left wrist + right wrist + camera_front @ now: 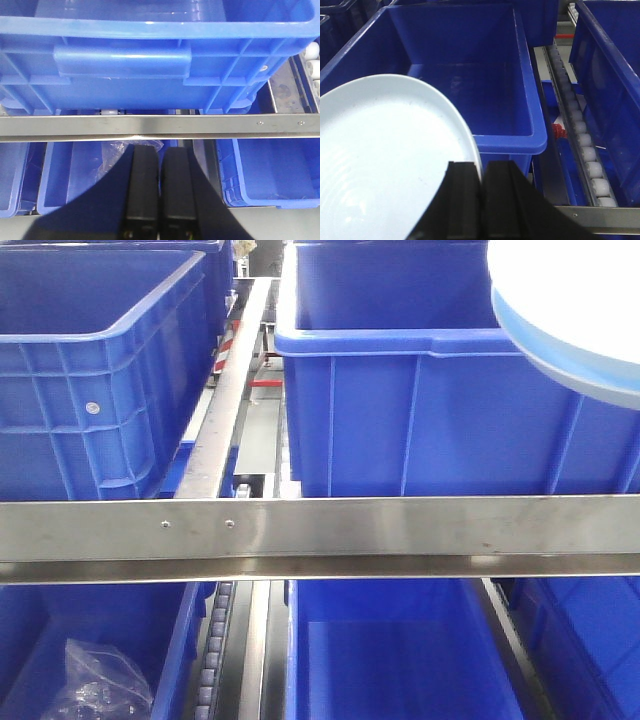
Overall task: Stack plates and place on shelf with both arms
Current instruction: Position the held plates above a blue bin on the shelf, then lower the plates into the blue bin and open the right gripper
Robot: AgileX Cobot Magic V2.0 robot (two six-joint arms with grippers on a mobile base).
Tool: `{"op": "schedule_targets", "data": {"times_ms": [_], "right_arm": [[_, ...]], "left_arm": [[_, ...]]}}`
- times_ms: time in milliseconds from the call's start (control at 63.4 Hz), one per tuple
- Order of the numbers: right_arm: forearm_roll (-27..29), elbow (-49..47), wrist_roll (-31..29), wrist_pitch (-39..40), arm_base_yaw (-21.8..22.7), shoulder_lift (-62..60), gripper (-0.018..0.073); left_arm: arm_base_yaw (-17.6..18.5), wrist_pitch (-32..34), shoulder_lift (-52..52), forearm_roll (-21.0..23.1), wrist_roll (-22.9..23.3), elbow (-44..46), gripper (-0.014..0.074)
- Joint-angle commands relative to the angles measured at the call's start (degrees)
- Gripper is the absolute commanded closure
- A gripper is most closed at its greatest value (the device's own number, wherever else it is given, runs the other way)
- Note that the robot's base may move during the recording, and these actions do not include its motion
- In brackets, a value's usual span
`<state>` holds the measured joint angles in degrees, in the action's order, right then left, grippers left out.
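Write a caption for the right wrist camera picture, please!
Right gripper holds white plates over a blue crate.

plates [385, 165]: white, glossy, smooth, faint concentric ripples. shelf [320, 530]: brushed stainless rail, dull sheen, small screws. crates [430, 410]: blue moulded plastic, ribbed, semi-gloss. clear crinkled plastic bag [95, 685]. white plastic rollers [585, 145].

The brushed stainless-steel front rail [320, 538] of the shelf runs straight across the way in. Above it, tall blue plastic crates [440, 410] stand close side by side, leaving only a narrow gap over the roller track [580, 140]. The open top of the deep blue crate [465, 75] offers room from above. The round white plate [385, 160] overhangs its near left rim, blocking that corner.
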<state>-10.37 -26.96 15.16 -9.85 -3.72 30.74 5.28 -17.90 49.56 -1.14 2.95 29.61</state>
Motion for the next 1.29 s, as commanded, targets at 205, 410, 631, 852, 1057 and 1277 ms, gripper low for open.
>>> {"op": "schedule_targets", "data": {"times_ms": [205,410,631,852,1057,1277], "right_arm": [[-0.47,-1.73,-0.04,6.26,0.28,0.02,0.0531],[-0.47,-1.73,-0.04,6.26,0.28,0.02,0.0531],[-0.47,-1.73,-0.04,6.32,0.28,0.02,0.0531],[-0.47,-1.85,-0.04,10.41,0.28,0.41,0.0531],[-0.47,-8.71,-0.04,13.44,0.28,8.56,0.0531],[-0.47,-23.61,-0.04,13.56,0.28,23.54,0.0531]], "left_arm": [[0.24,4.13,-0.33,0.2,0.27,1.44,0.051],[0.24,4.13,-0.33,0.2,0.27,1.44,0.051],[0.24,4.13,-0.33,0.2,0.27,1.44,0.051],[0.24,4.13,-0.33,0.2,0.27,1.44,0.051],[0.24,4.13,-0.33,0.2,0.27,1.44,0.051],[0.24,4.13,-0.33,0.2,0.27,1.44,0.051]]}}
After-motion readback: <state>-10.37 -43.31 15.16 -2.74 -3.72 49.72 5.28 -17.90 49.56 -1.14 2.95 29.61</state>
